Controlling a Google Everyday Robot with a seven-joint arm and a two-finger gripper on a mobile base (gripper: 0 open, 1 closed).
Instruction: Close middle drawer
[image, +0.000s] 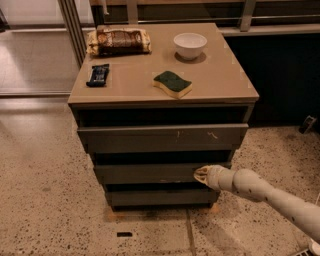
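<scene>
Tool (201, 173) at the right end of the middle drawer (145, 173), tip touching the plain front, on a pale arm (260, 192) slanting in from the lower right and meeting that front at about its own height (a sensible line for a straight push, with no handle to take hold of). Open or closed: closed. Gripping seems beside the point here anyway, since a handleless front wants pressing, not pulling. Middle drawer second of three in the cabinet, below the scuffed top drawer (160, 137) and above the lowest drawer front (160, 197). Only a little proud of that lowest front, with a dark slit showing above it, so probably near the end of its travel but not quite home. Top drawer jutting further out and overhanging the middle one (hence, likely, the approach from low and to the side, not from above). Contact well off-centre, toward the right edge, so some risk of the drawer skewing on its runners and binding; best pushed straight inward and steadily until flush. On the surface (135, 80), well apart from the work: a white bowl (190, 45) at the back, a green-and-yellow sponge (172, 83) nearer the front, a dark snack bar (98, 75) on the left and a brown packet (119, 41) at the back left. None in the way, though a hard slam could well jolt them.
</scene>
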